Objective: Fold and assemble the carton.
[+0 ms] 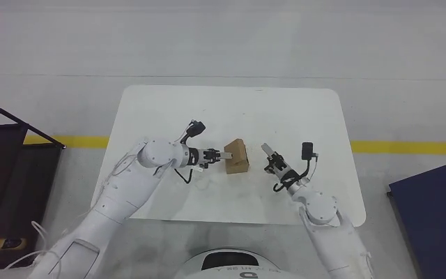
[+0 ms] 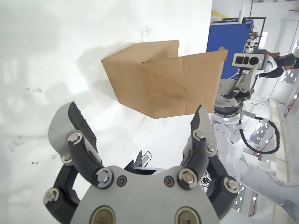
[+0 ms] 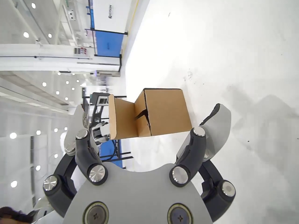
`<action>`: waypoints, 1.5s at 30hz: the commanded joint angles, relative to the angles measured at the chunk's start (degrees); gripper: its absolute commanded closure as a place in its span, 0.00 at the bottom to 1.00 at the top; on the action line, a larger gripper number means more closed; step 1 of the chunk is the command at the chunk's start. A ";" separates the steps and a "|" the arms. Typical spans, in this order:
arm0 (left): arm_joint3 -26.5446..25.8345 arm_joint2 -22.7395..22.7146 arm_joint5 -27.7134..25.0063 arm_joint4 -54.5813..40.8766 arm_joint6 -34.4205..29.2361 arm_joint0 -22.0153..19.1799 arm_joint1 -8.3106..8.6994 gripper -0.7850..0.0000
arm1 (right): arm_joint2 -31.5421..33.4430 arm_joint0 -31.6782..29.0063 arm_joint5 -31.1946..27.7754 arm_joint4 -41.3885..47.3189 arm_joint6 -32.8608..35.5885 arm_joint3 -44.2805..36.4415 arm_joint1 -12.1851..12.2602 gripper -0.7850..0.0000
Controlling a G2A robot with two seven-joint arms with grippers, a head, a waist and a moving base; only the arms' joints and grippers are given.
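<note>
1. Carton [image 1: 236, 155]: brown cardboard, partly formed, resting on the surface [image 1: 300, 118] between the left jaws and the right jaws
2. Left jaws: spread wide and holding nothing. The carton sits just ahead of them, with its free flap [image 2: 201, 82] close beside one fingertip. Contact there cannot be confirmed
3. Right jaws: spread wide and empty. The carton lies ahead of them, clearly apart
4. Condition: the flap stands free of the body on the side toward the left jaws. The face toward the right jaws shows a dark open seam [image 3: 143, 114], so the panels there are judged not fully seated
5. Handling, as a judgement: thin board, light, and likely to slide on the smooth surface under a push from one side only. Panels look stiff across their flats and should give readily along the creases. A hard pinch at a corner would probably dent or kink it
6. Recommended hold: one set of jaws steadies the closed body against sliding, and the other takes the flap near its outer edge, across the board's thickness, and turns it about its crease
7. Risk: an unbraced carton may skate or tip away from the jaws
</note>
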 commanded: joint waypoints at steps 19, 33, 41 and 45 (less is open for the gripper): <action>8.06 4.95 -1.73 -2.41 1.96 -3.44 -2.04 0.00 | -3.55 4.08 1.83 -4.80 5.59 2.62 0.62 0.06; 10.06 5.54 -3.76 -3.95 3.40 -3.89 -2.65 0.00 | -3.10 4.69 9.58 -3.77 6.23 3.00 1.06 0.13; 10.70 5.35 -3.95 -4.50 3.96 -4.10 -2.80 0.00 | -4.65 5.67 11.56 -5.46 7.36 2.85 1.23 0.14; 10.76 5.20 -3.96 -4.44 3.94 -4.03 -2.78 0.00 | -4.97 6.25 12.44 -5.11 7.88 3.36 1.29 0.15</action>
